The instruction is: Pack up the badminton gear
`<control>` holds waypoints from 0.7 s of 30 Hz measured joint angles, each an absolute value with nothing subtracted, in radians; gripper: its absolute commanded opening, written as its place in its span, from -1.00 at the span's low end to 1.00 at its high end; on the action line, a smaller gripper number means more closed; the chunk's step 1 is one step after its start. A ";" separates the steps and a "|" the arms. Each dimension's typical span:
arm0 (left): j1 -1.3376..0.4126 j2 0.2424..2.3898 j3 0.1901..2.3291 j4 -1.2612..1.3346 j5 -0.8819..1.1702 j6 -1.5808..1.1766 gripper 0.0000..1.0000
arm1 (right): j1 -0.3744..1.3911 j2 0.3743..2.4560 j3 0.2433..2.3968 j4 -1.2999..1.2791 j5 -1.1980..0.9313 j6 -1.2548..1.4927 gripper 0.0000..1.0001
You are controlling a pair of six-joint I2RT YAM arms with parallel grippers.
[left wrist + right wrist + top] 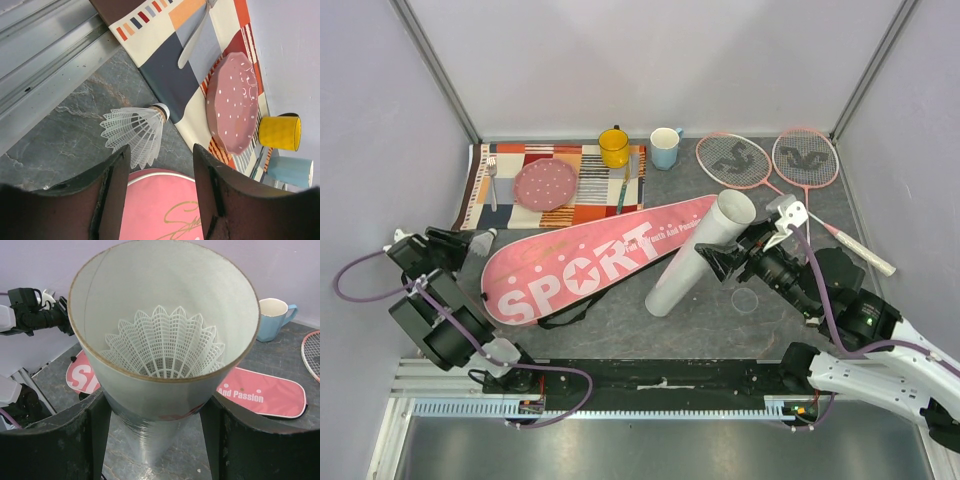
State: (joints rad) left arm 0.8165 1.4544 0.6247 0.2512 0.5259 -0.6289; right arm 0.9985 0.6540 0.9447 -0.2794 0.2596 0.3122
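Observation:
My right gripper [155,397] is shut on the long white tube [165,390], holding it tilted over the table with the open end up. One white shuttlecock [165,347] sits inside the tube. In the top view the tube [700,255] leans across the narrow end of the pink SPORT bag [590,265]. A second shuttlecock [135,130] lies on the table just beyond my left gripper [160,150], which is open beside the bag's rounded end [160,205] with nothing between the jaws. Two pink rackets [735,160] [807,158] lie at the back right.
The striped placemat [560,185] with the pink dotted plate [545,183] and cutlery lies at the back left. A yellow mug [614,147] stands on its back right corner and a blue mug [665,148] just to the right of it. A small clear round lid [745,298] lies near the right arm.

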 measured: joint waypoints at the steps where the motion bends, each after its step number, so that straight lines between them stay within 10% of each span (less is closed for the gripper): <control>1: 0.816 1.469 0.622 0.272 0.532 -0.639 0.17 | 0.999 0.651 0.945 -0.279 0.260 0.312 0.15; 21: 0.683 1.530 0.589 0.374 0.469 -0.726 0.11 | 0.999 0.670 0.945 -0.280 0.259 0.311 0.14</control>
